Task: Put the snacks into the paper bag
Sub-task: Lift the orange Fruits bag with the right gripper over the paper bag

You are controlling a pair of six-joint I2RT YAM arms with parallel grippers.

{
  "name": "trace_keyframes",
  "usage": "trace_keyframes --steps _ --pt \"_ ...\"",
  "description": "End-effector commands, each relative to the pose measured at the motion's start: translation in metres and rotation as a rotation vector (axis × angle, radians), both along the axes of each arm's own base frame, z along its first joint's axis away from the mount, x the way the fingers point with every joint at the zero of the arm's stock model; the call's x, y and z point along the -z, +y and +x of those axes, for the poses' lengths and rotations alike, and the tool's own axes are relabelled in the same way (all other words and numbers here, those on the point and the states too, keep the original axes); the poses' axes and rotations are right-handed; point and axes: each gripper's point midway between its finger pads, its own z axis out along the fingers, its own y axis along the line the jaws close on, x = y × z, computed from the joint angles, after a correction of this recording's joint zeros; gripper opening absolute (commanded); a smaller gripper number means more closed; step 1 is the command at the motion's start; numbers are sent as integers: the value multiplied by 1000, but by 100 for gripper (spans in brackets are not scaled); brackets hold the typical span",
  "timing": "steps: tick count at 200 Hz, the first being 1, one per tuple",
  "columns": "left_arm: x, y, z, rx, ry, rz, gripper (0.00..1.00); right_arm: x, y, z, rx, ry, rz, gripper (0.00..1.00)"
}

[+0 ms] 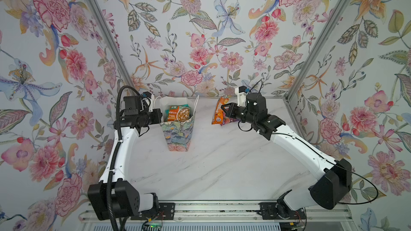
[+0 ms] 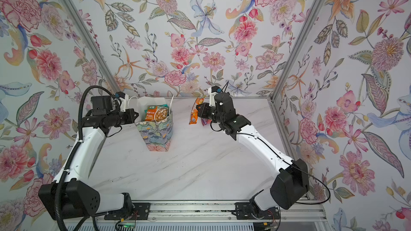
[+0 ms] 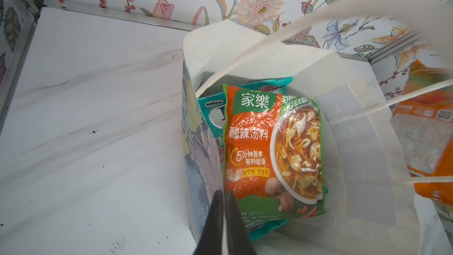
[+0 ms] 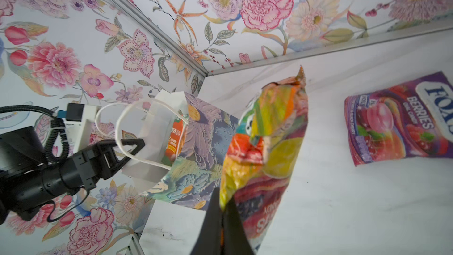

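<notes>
The paper bag [image 1: 175, 136] [image 2: 155, 136] stands upright at the back of the table, its mouth open. My left gripper [image 1: 160, 116] [image 3: 224, 193] is shut on the bag's left wall at the rim. Inside the bag [image 3: 355, 131] an orange-and-green soup packet [image 3: 257, 143] [image 1: 179, 113] leans on a teal packet [image 3: 213, 116]. My right gripper [image 1: 223, 108] [image 4: 223, 207] is shut on an orange, many-coloured snack packet [image 1: 219, 112] [image 4: 269, 148], held in the air to the right of the bag. A purple FOX'S packet [image 4: 402, 121] lies flat on the table under that arm.
The white marble table [image 1: 222, 163] is closed in by flowered walls on three sides, with metal rails at the corners. The bag's white cord handles [image 3: 318, 20] arch over its mouth. Both arm bases sit on a rail at the front edge [image 1: 211, 212].
</notes>
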Motion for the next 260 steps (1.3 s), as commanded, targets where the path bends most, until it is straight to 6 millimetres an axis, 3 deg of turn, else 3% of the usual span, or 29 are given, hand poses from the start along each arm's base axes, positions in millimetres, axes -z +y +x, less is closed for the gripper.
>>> trace_keyframes --steps 1,19,57,73,80,136,186,260 --pt "-2 -5 -8 22 5 -2 3 -52 2 6 -3 -138 25 0" --pt "-3 -5 -7 20 6 -2 3 -81 10 8 -19 -204 68 0" --pt "-3 -5 -6 18 7 -6 3 -124 37 7 -85 -290 117 0" --pt "-3 -5 -6 18 8 -7 3 -139 43 9 -99 -321 123 0" --pt "-2 -5 -6 18 9 -7 3 -143 59 0 -139 -331 124 0" --pt "-3 -5 -6 18 6 -9 3 -183 104 -20 -255 -416 161 0" --pt "-3 -5 -7 20 7 -7 4 -167 148 -24 -360 -361 171 0" --pt "-3 -6 -7 24 4 -6 3 -99 186 -2 -409 -206 120 0"
